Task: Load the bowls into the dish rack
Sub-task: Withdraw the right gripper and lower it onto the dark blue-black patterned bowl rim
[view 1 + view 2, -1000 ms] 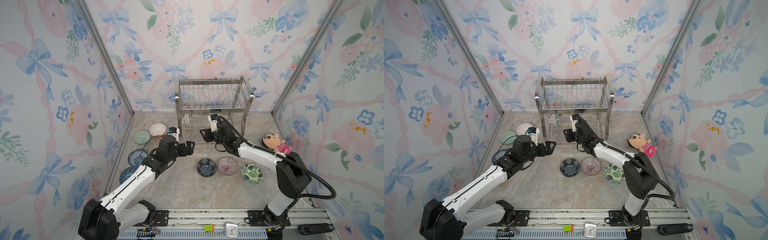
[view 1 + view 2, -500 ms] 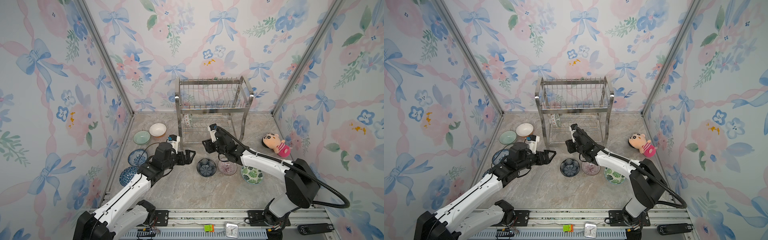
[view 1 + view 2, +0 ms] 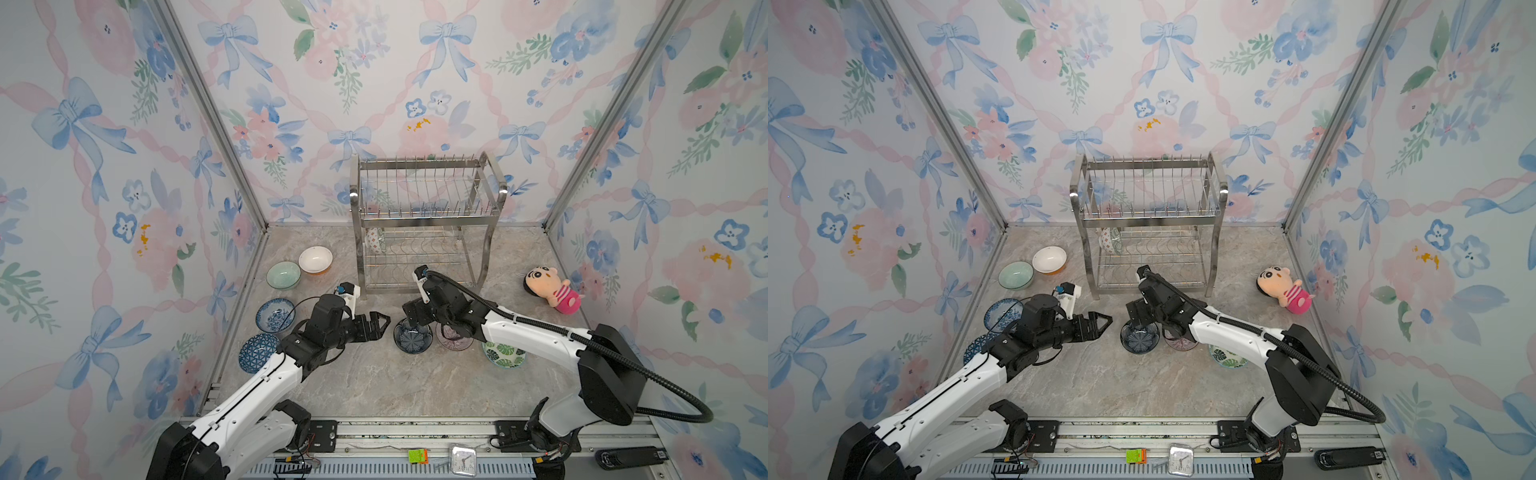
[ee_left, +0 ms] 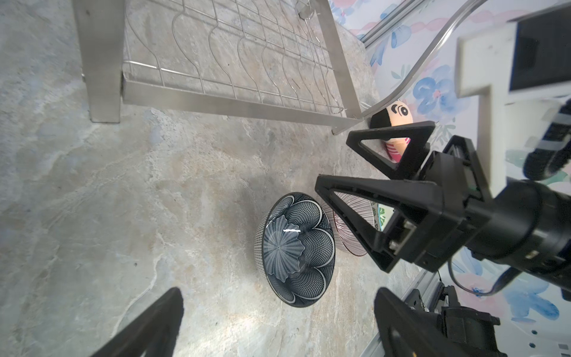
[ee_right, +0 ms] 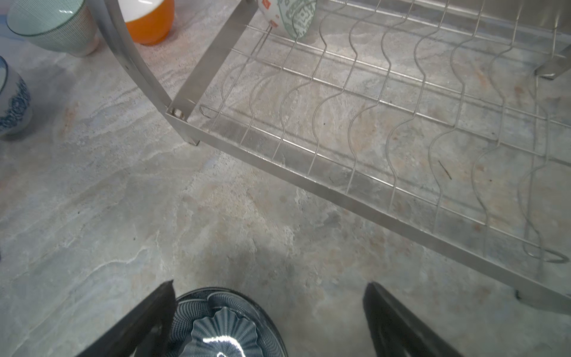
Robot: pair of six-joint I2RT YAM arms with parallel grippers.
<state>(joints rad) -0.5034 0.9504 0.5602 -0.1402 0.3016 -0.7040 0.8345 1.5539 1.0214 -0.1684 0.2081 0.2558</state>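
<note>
Navy bowl point(image 3: 412, 337) sits upright on the bench point(image 3: 374, 386), in front of the rack point(image 3: 424, 216) and not yet lifted. The right gripper point(image 4: 333, 162) hangs directly over it, fingers point(image 4: 370, 185) spread wide and holding nothing. In the right wrist view one finger stands over the rim. The left gripper point(image 3: 384, 327) is just beside the same bowl on its other side, fingers likewise spread and empty.

Hazards, as I judge them:
- **Pink bowl:** the pink bowl point(image 3: 455, 336) lies just beside the navy one (touching or not, I cannot tell). A finger going down on that side may shove it or catch both rims.
- **Grip:** a glazed rim could slip from a narrow pinch and drop.
- **Arms:** the two grippers are near each other, so any reach by the left risks a clash.
- **Rack clearance:** the lower tier sits close under the upper one, so a bowl carried high could strike the frame.

Count: I see eight bowls.
- **In the rack:** one, the green-patterned bowl point(image 3: 375, 241), on edge at the lower tier's left end.
- **On the bench:** seven, namely navy, pink, leaf bowl point(image 3: 503, 355), orange bowl point(image 3: 316, 259), pale green bowl point(image 3: 283, 275), floral bowl point(image 3: 275, 316) and lattice bowl point(image 3: 258, 353).
- **Other:** one rack with two tiers, and one doll point(image 3: 550, 286) well apart at the right.
</note>
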